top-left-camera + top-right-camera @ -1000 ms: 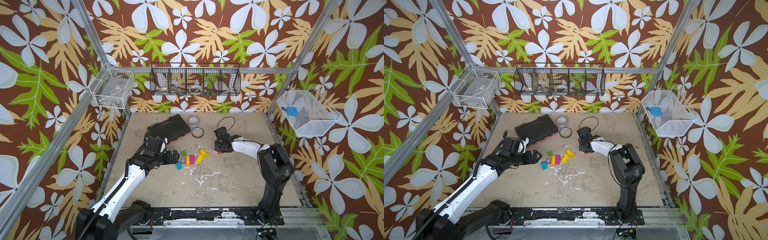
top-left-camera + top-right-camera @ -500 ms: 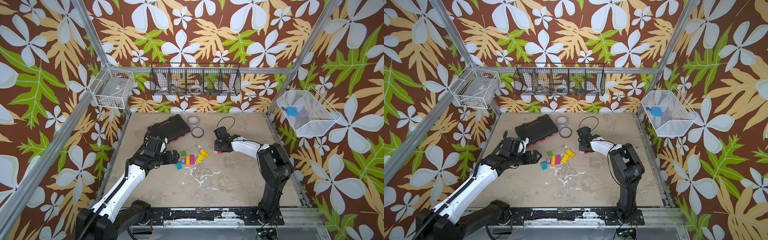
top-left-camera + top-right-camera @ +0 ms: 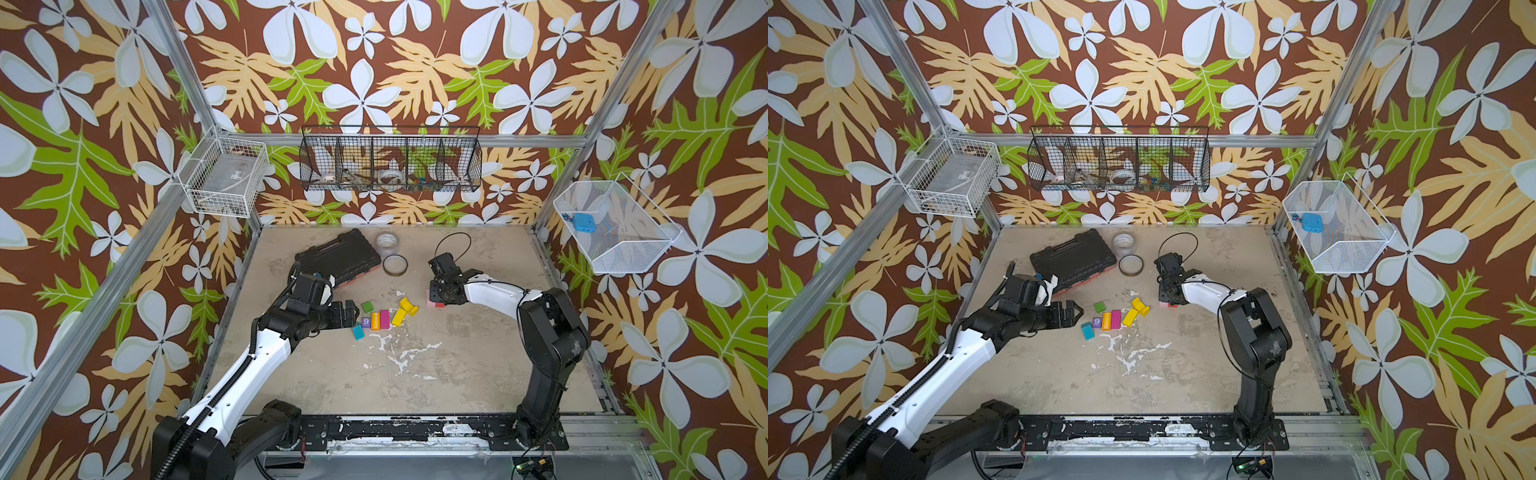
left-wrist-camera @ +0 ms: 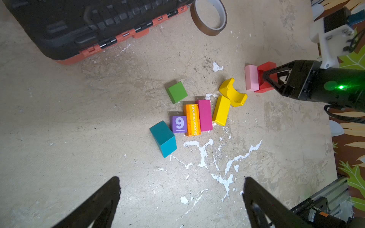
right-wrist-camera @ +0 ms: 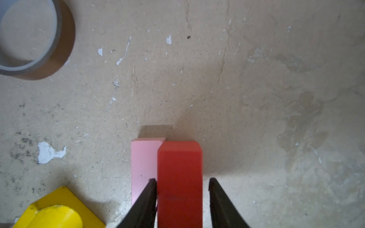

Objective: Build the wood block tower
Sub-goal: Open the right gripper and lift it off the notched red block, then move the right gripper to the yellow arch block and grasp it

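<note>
My right gripper [image 5: 182, 180] stands open around a red brick [image 5: 179, 177]; one finger touches it and a gap shows at the other. A pink brick [image 5: 144, 161] lies against the red one, lower than it. To their left are a yellow arch [image 4: 233, 92], yellow brick [image 4: 221, 110], magenta brick [image 4: 205, 115], orange block [image 4: 192, 120], purple "9" cube [image 4: 178, 124], green cube [image 4: 176, 92] and teal piece [image 4: 164, 139], all loose on the table. My left gripper [image 3: 353, 316] hangs wide open and empty just left of this cluster. No tower shows.
A black tool case [image 3: 338, 255] lies behind my left arm. A brown tape roll [image 3: 395, 265] and a clear roll [image 3: 387, 243] sit behind the blocks. Wire baskets [image 3: 390, 164] hang on the back and side walls. White flaked patches [image 3: 399, 353] mark the table in front.
My right gripper's jaws have parted from the red brick, which stays beside the pink one. Neither arm has visibly moved.
</note>
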Available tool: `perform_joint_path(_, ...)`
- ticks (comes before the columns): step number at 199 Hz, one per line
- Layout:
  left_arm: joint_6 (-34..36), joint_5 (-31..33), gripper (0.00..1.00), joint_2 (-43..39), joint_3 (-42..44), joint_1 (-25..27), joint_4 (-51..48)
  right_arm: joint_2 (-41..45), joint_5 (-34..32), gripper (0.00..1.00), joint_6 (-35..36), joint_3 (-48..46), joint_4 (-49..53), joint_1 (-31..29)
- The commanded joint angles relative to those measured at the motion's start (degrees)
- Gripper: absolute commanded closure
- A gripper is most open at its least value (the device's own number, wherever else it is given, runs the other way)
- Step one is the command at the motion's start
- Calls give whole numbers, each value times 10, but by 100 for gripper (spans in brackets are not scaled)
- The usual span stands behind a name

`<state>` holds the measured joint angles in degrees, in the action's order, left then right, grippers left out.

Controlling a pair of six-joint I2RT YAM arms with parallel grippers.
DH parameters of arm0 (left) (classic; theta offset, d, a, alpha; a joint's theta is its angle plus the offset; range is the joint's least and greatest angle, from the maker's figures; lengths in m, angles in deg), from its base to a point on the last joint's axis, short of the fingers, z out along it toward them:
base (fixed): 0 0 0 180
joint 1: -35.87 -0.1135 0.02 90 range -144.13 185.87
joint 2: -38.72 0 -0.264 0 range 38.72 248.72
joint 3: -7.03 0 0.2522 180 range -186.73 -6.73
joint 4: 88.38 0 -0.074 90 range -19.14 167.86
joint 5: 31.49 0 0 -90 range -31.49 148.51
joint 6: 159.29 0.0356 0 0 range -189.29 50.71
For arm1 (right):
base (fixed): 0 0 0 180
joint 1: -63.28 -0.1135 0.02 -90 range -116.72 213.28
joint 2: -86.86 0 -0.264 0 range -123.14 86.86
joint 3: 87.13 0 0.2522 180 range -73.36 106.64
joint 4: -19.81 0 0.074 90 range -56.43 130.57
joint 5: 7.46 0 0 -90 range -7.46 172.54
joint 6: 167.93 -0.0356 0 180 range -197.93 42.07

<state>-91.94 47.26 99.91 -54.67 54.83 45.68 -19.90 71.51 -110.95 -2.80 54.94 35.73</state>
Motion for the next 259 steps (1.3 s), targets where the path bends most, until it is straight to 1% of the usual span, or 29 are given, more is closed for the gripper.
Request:
perform_joint_path(1,3,-4,2,2,-3,1,0,22,-16,53,-4,-10,-3,-2)
perform_joint_path(37,3,-5,2,0,-3,0,0,91,-32,44,1,-42,-15,-12)
perform_joint_path(64,3,-5,2,-5,-2,0,0,146,-66,35,25,-50,-25,-55)
perform_joint_path(73,4,-4,2,-8,-2,1,1,161,-66,32,40,-51,-38,-75)
perform_joint_path(83,3,-5,2,-10,-2,0,1,172,-55,28,57,-50,-53,-97)
perform_joint_path(93,3,-4,2,-14,-3,0,1,176,-33,27,70,-49,-64,-117)
perform_joint_path(98,3,-3,2,-16,-3,0,1,177,-3,27,77,-51,-73,-123)
perform_joint_path(105,3,-3,2,-19,-3,1,1,178,43,30,85,-59,-86,-127)
perform_joint_path(115,4,0,2,-23,-4,0,0,181,79,29,81,-76,-101,-127)
perform_joint_path(129,3,7,2,-26,-5,0,-2,181,87,23,77,-104,-121,-127)
perform_joint_path(136,3,9,2,-26,-6,1,-2,176,83,21,77,-114,-127,-127)
perform_joint_path(172,3,11,2,-27,-7,0,-3,119,82,30,86,-114,-136,-127)
perform_joint_path(213,3,14,2,-35,-7,1,-3,52,71,38,95,-78,-125,-125)
perform_joint_path(233,2,15,2,-33,-7,0,-3,37,70,41,95,-74,-128,-122)
perform_joint_path(259,2,16,2,-30,-7,1,-4,24,60,47,95,-78,-130,-116)
